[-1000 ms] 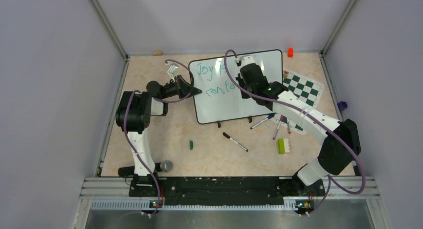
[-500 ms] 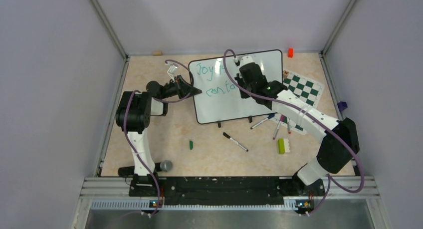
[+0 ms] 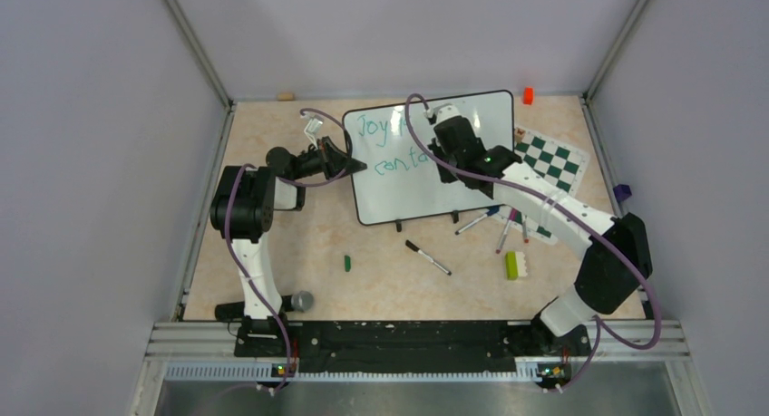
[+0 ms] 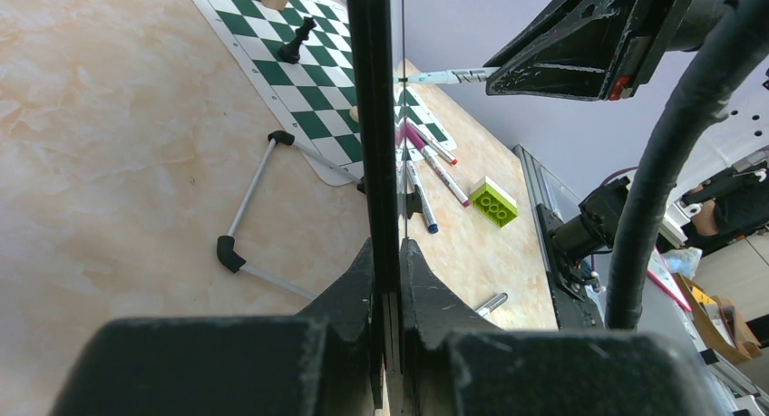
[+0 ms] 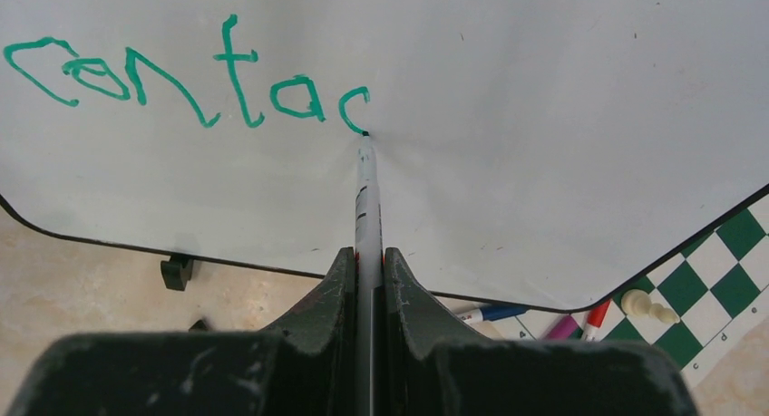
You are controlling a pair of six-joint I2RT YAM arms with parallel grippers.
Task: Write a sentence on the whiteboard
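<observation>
The whiteboard (image 3: 413, 176) stands tilted at the table's back middle. My left gripper (image 3: 359, 168) is shut on its left edge, which shows as a black frame (image 4: 374, 117) between the fingers. My right gripper (image 3: 439, 150) is shut on a white marker (image 5: 366, 194) whose tip touches the board (image 5: 544, 117). The sentence (image 5: 181, 81) is teal-green; its lower line reads "contac" with the tip at the end of the last "c". The upper line "Joy" (image 3: 372, 126) shows in the top view, the rest hidden by the right arm.
A green-and-white chess mat (image 3: 550, 162) with a few pieces lies right of the board. Loose markers (image 3: 426, 257) (image 3: 504, 230), a lime brick (image 3: 511, 265), a small green piece (image 3: 346, 263), an orange block (image 3: 528, 95) and a microphone (image 3: 299, 300) lie around.
The right gripper has shifted slightly left and down over the board with the marker. The left arm and the board have not moved.
</observation>
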